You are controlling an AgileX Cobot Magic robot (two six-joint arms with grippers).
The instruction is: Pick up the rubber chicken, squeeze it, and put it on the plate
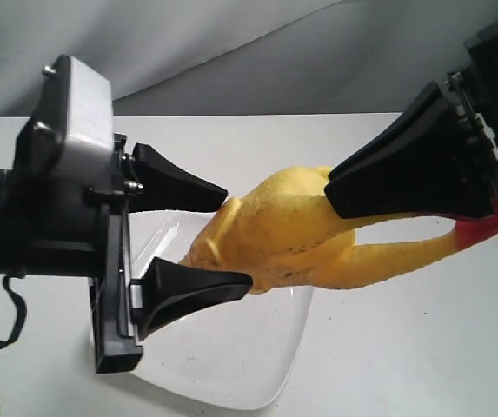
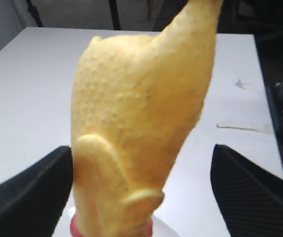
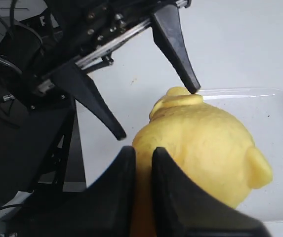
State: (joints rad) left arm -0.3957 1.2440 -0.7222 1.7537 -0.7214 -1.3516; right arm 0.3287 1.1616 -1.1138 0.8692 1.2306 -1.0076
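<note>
The rubber chicken (image 1: pixel 288 230) hangs in the air, its yellow plump body over the white plate (image 1: pixel 231 356) and its red feet (image 1: pixel 479 230) toward the right. My right gripper (image 1: pixel 335 198) is shut on the chicken where the body narrows; in the right wrist view both fingers (image 3: pixel 126 170) pinch the yellow rubber (image 3: pixel 205 148). My left gripper (image 1: pixel 238 239) is open, its two black fingers either side of the chicken's neck end. In the left wrist view the body (image 2: pixel 141 108) fills the gap; one finger (image 2: pixel 32 195) is next to it, the other (image 2: pixel 252 192) stands apart.
The white table (image 1: pixel 422 347) spreads round the plate, with a grey cloth backdrop (image 1: pixel 231 52) behind. The plate's rim (image 3: pixel 279 106) lies under the chicken in the right wrist view. The left arm's black body (image 1: pixel 57 182) stands at the left.
</note>
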